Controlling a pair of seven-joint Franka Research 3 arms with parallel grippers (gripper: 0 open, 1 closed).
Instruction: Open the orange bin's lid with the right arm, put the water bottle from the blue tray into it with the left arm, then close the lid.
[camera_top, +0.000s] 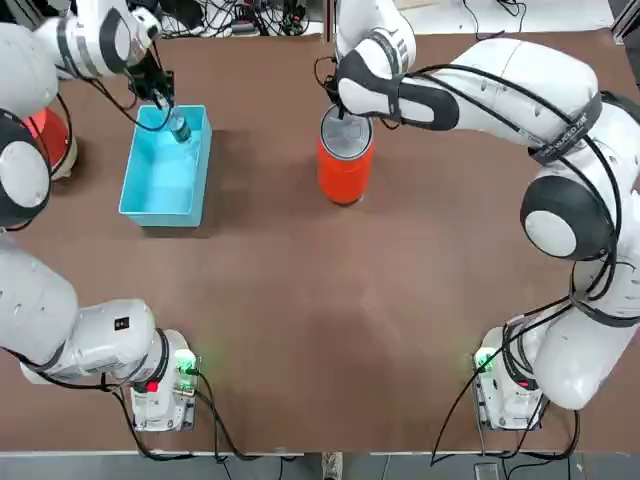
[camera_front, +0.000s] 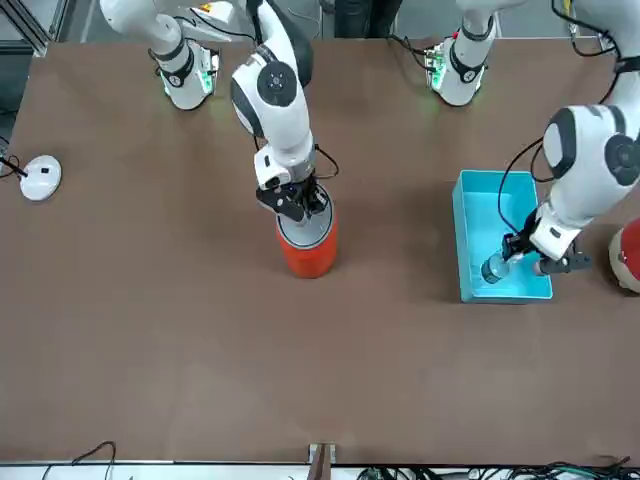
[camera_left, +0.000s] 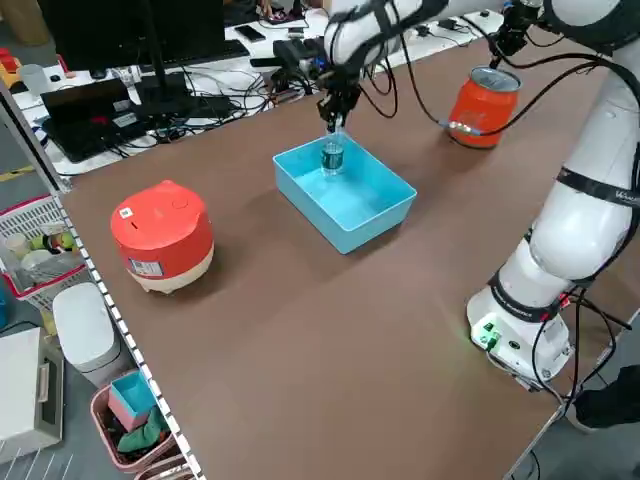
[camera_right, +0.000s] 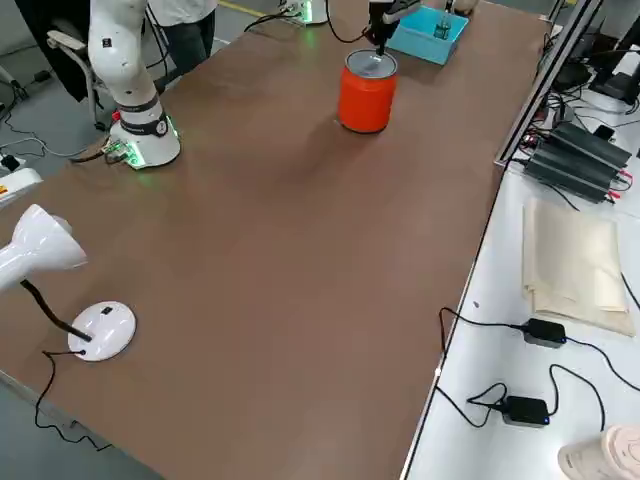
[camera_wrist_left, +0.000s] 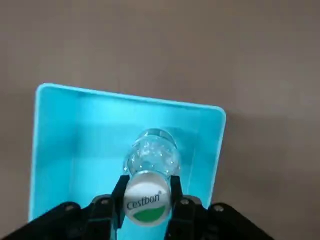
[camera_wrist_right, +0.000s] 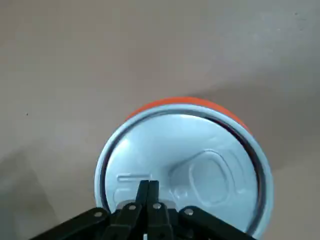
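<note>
The water bottle (camera_wrist_left: 150, 155) stands upright at the far end of the blue tray (camera_top: 165, 190), its white cap (camera_wrist_left: 146, 202) toward the wrist camera. My left gripper (camera_wrist_left: 147, 189) is shut on the bottle's neck, one finger (camera_wrist_left: 119, 192) on each side. In the front view the left gripper (camera_front: 522, 252) leans over the tray's wall (camera_front: 468, 240). The orange bin (camera_top: 344, 178) stands mid-table with the grey lid (camera_wrist_right: 200, 150) on top. My right gripper (camera_wrist_right: 149, 186) is shut at the lid's edge. A dark gap shows along one side between the lid and the bin's rim.
A red-and-white domed object (camera_left: 160, 235) sits on the table at the robot's left, beyond the tray. A white lamp on a round base (camera_right: 100, 330) stands at the table's right edge. Brown tabletop lies open between the tray and the bin (camera_front: 308, 255).
</note>
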